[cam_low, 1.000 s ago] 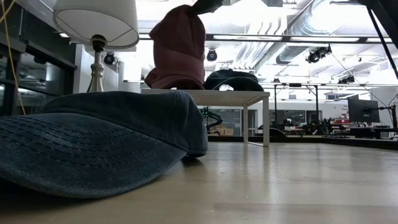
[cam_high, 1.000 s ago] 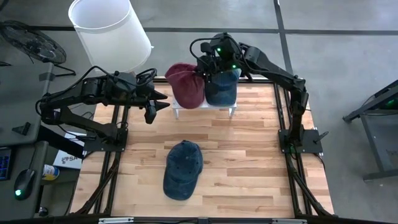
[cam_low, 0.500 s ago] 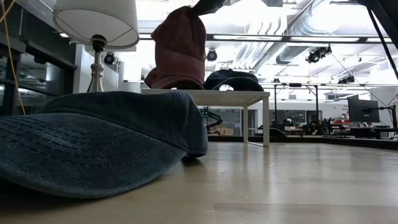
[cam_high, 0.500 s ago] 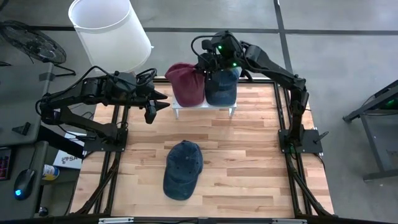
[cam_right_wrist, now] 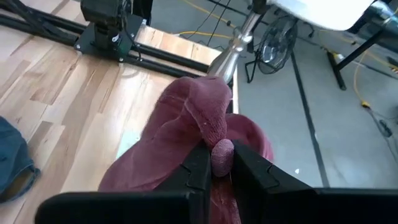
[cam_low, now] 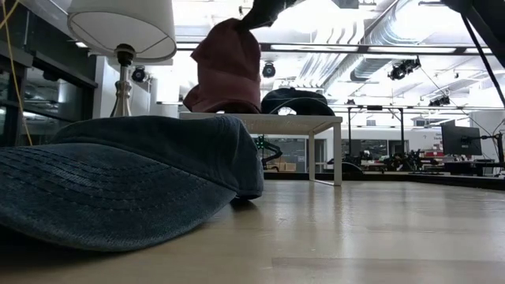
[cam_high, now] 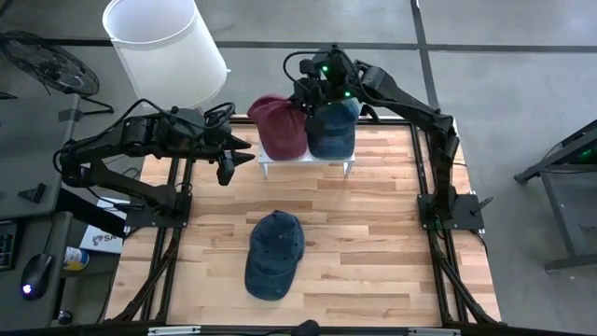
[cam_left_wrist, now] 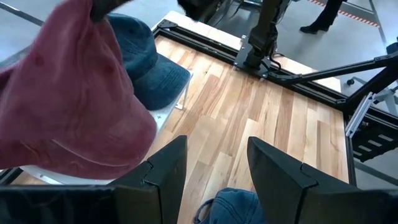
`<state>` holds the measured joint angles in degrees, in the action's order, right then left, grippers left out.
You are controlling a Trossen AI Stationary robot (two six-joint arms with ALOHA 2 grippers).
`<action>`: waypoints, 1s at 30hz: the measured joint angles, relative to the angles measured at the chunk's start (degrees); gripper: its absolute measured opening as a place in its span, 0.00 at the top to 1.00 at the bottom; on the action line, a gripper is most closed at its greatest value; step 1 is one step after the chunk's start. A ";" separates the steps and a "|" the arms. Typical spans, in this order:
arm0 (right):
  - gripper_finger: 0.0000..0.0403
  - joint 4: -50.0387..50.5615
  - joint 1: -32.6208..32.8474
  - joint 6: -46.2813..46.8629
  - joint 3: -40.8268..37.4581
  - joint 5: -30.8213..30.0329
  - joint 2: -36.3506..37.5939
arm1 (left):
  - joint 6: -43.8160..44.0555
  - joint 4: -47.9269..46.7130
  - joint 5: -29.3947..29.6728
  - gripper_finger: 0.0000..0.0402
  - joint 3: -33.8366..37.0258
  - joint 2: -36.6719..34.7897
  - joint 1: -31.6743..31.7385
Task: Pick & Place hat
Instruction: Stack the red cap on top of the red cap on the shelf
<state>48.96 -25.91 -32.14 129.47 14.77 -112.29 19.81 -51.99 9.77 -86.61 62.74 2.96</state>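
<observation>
Currently, by label:
Red hat (cam_high: pixel 280 124): pinched at its top button, hanging upright above the small white stand (cam_high: pixel 308 165) at the far edge of the tabletop (cam_high: pixel 373 233); its lower rim appears to touch the stand's top in the low view.
Right gripper (cam_high: pixel 308 96): above the stand at the far edge, its fingers (cam_right_wrist: pixel 198 167) clamped together on the red hat's crown button.
Dark blue hat on stand (cam_high: pixel 332 129): sits just beside the red hat, on the stand's right half, touching it.
Stand: white, on thin legs, centred along the far edge of the wooden tabletop.
Left gripper (cam_high: pixel 238 157): hovers over the far-left part of the tabletop, near the stand's left end, its fingers (cam_left_wrist: pixel 163 171) apart and holding nothing.
Second blue hat (cam_high: pixel 273 254): lies flat on the tabletop near the middle of the near edge, well apart from the stand.
Lamp (cam_high: pixel 165 45): white shade, standing beyond the far-left corner.
</observation>
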 joint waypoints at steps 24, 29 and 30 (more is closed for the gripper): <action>0.86 -6.81 -0.55 0.13 0.00 -4.15 -3.19 | 0.00 0.02 0.47 0.58 0.00 0.00 0.00; 0.79 -6.83 -0.50 0.13 0.00 -3.85 -3.19 | 0.00 0.02 0.45 0.58 0.00 0.00 0.01; 0.78 -6.83 -0.51 0.13 0.00 -3.85 -3.19 | 0.00 0.02 0.45 0.58 0.00 0.00 0.02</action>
<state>42.13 -26.42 -32.01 129.47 10.92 -115.48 19.81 -51.96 10.22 -86.61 62.74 2.98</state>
